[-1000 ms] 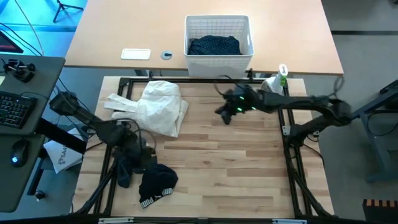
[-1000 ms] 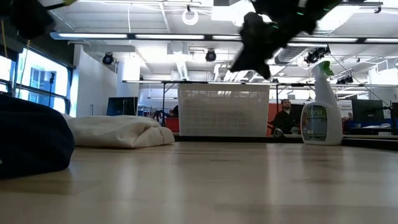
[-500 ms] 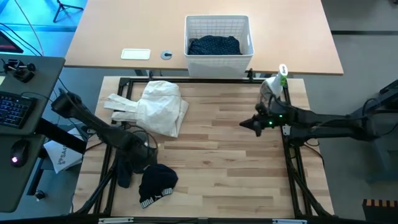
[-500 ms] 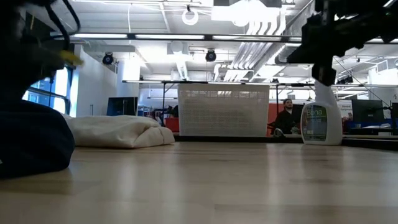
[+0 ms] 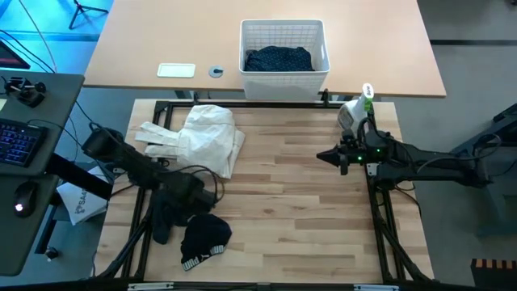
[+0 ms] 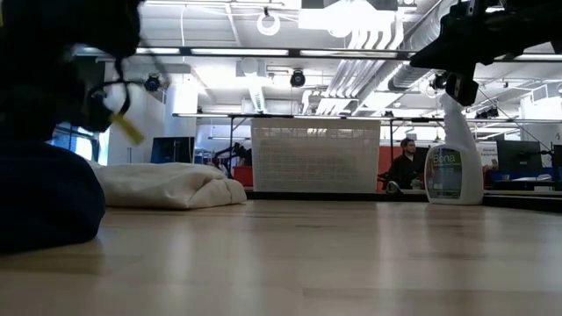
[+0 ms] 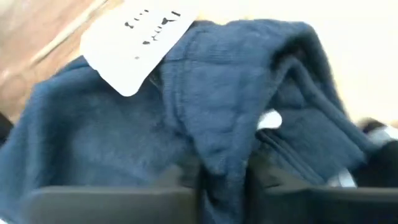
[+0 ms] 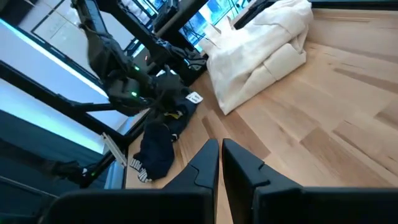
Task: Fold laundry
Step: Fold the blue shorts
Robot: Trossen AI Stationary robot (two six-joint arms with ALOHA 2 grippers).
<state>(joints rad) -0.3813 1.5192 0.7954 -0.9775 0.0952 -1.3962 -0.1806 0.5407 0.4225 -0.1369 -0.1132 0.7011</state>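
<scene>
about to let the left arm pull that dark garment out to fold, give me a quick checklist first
1. Left gripper on the dark blue garment: ok, its fingers pinch a fold of the cloth in the left wrist view.
2. Paper tag clear of the pinch: ok, it lies away from the fingers.
3. Right gripper empty and out of the way: ok, shut on nothing, raised at the table's right edge near the spray bottle.
4. Bare wood mid-table to spread on: ok.
5. Cream garment apart from the dark pile: ok, a gap shows.
6. Black piece with white trim free of the held garment: cannot tell, they touch.
</scene>
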